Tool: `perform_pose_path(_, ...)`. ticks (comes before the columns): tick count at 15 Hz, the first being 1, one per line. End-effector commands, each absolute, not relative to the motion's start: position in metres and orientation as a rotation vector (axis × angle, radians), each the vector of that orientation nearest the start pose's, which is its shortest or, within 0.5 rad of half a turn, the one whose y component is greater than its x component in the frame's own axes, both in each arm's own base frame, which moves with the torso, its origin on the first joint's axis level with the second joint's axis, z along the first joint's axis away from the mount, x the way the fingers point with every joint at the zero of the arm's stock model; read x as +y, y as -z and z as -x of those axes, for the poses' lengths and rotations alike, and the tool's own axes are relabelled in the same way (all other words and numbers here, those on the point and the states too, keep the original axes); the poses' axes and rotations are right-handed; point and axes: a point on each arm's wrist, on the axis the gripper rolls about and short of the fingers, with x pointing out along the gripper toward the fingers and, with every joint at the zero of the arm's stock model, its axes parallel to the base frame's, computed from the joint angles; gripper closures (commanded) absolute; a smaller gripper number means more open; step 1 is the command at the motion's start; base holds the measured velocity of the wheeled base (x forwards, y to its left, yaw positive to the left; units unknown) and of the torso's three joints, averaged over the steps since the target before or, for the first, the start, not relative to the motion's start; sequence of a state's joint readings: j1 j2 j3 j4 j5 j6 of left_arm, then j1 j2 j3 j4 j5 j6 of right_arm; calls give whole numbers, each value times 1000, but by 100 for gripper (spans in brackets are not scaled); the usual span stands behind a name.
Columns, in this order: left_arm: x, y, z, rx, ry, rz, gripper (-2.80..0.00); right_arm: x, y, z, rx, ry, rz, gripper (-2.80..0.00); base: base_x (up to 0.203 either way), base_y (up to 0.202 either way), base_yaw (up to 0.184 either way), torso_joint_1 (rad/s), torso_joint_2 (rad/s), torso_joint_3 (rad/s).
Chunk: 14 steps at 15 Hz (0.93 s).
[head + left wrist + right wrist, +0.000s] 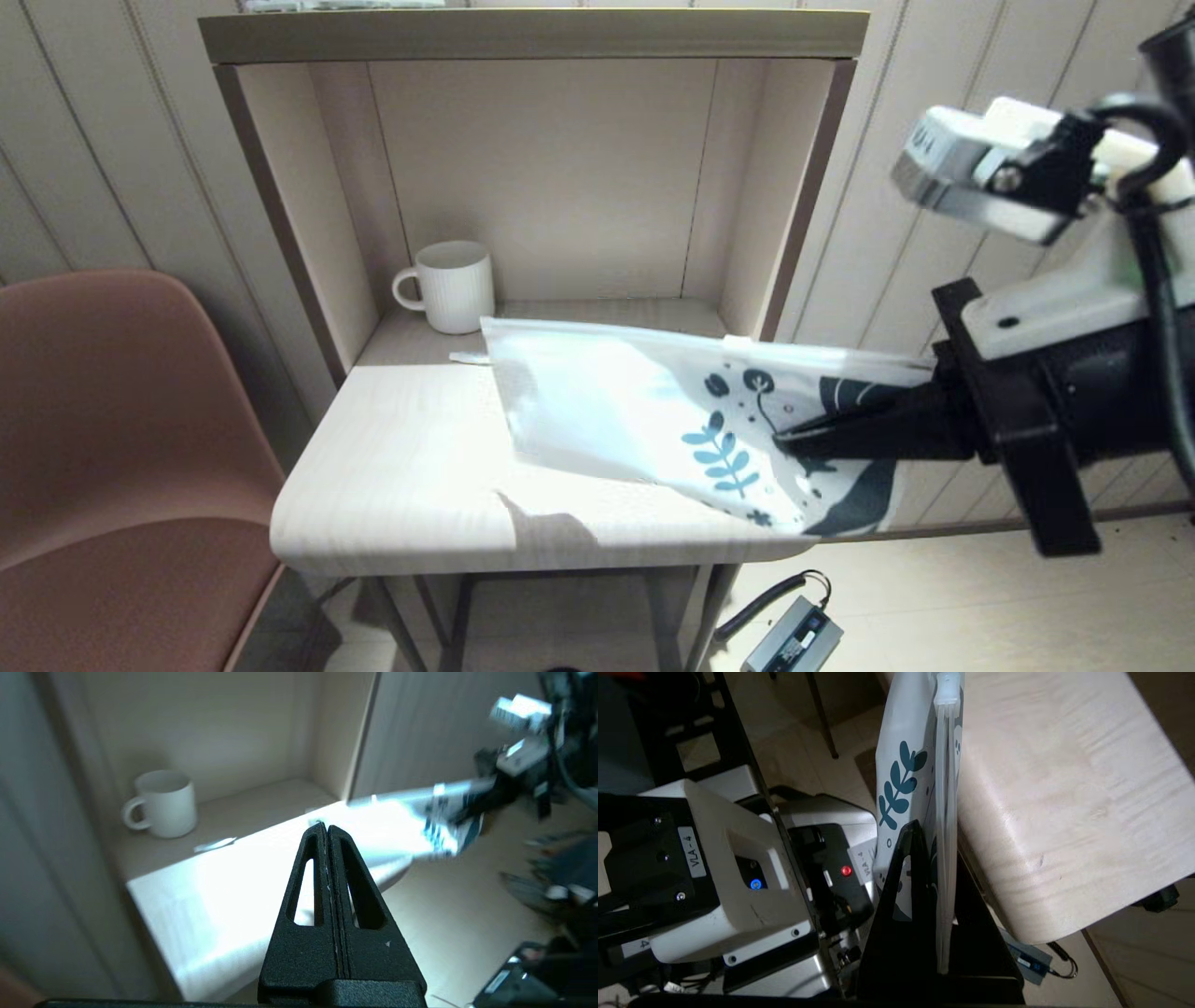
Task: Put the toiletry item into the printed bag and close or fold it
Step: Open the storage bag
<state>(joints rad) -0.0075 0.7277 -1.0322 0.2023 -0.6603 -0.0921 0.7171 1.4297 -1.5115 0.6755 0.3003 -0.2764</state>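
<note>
The printed bag point(616, 411) is a white pouch with teal leaves at its right end. It slopes from the table point(401, 467) up and out past the table's right edge. My right gripper point(784, 439) is shut on that printed end; in the right wrist view its black fingers point(901, 868) pinch the bag point(901, 765) edge-on beside the table corner. A small flat white packet point(467, 357) lies on the table beside the mug; what it is cannot be told. My left gripper point(326, 828) is shut on nothing, held in the air short of the table; it is out of the head view.
A white ribbed mug point(453, 285) stands at the back left inside the open shelf hutch point(532, 37). A brown chair point(112, 420) is close to the table's left side. A power adapter with cable point(794, 639) lies on the floor at the lower right.
</note>
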Motion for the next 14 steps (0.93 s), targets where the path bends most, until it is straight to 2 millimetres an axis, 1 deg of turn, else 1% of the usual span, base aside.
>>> perform_pose_path(1, -20, -351, -87, 63, 788, 99, 0, 165, -325, -157, 517, -1096, 427, 0, 0, 0, 0, 0, 0, 0)
perform_pose_path(2, -27, -357, -100, 79, 879, 99, 0, 173, -324, -161, 523, -1101, 433, 0, 0, 0, 0, 0, 0, 0)
perform_pose_path(4, -50, -364, -118, 109, 1056, 93, 0, 187, -319, -174, 543, -1086, 447, 0, 0, 0, 0, 0, 0, 0)
perform_pose_path(6, -82, -364, -147, 175, 1204, 89, 0, 197, -317, -178, 549, -1079, 466, 0, 0, 0, 0, 0, 0, 0)
perform_pose_path(7, -98, -362, -157, 193, 1263, 71, 0, 200, -318, -180, 543, -1074, 466, 0, 0, 0, 0, 0, 0, 0)
perform_pose_path(8, -112, -361, -162, 199, 1325, 51, 0, 202, -321, -184, 531, -1062, 466, 0, 0, 0, 0, 0, 0, 0)
perform_pose_path(9, -122, -362, -164, 197, 1374, 38, 0, 203, -324, -187, 527, -1050, 467, 0, 0, 0, 0, 0, 0, 0)
perform_pose_path(11, -128, -358, -167, 185, 1408, -13, 0, 204, -325, -190, 550, -1038, 472, 0, 0, 0, 0, 0, 0, 0)
perform_pose_path(12, -129, -354, -167, 178, 1413, -46, -280, 204, -325, -190, 548, -1039, 472, 0, 0, 0, 0, 0, 0, 0)
perform_pose_path(14, -129, -346, -168, 206, 1411, -53, -280, 204, -328, -190, 534, -1043, 469, 0, 0, 0, 0, 0, 0, 0)
